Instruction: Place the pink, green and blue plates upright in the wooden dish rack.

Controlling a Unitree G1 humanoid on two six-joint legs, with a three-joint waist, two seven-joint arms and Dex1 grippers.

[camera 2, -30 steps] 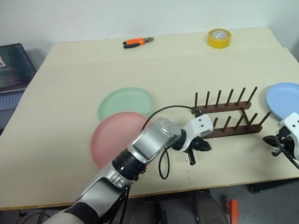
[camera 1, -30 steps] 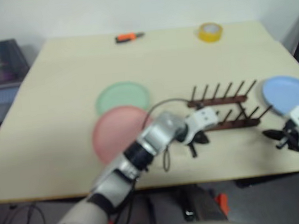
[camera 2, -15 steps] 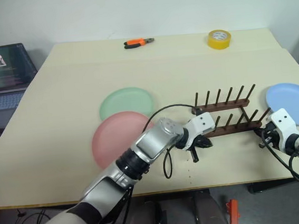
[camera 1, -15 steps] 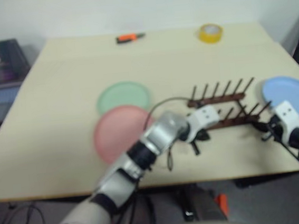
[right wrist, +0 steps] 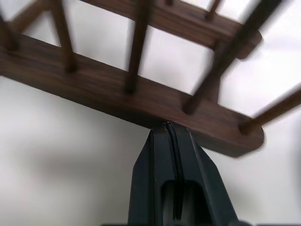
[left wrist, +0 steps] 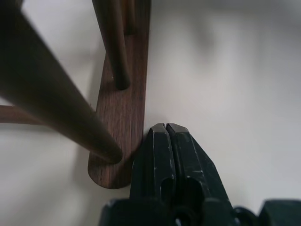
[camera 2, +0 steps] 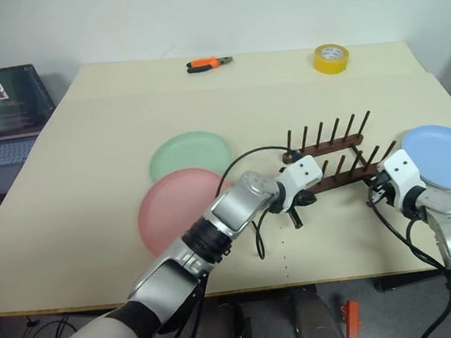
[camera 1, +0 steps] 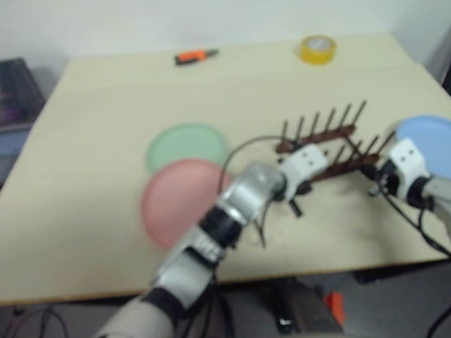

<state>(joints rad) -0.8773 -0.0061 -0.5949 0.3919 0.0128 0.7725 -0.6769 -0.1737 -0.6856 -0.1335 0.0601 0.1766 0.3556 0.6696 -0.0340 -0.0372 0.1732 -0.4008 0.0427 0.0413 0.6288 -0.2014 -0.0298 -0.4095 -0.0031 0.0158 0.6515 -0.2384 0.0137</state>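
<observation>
Pale bench [camera 2: 92, 198] under a white wall, filling the right eye view. Pink plate [camera 2: 173, 210] lying flat left of centre, green plate [camera 2: 188, 154] just above it, blue plate [camera 2: 442, 156] flat at the right edge. Wooden dish rack [camera 2: 332, 159] skewed between them, empty. Left end effector [camera 2: 295, 210] pressed together at its near-left end; right end effector [camera 2: 374, 194] likewise at its near-right end.

Left wrist view: closed fingertips [left wrist: 165, 141] against the rail's rounded end.

Right wrist view: closed tips touching the near rail.

Plates judged light, stiff, slick; best pinched at the rim.
</observation>
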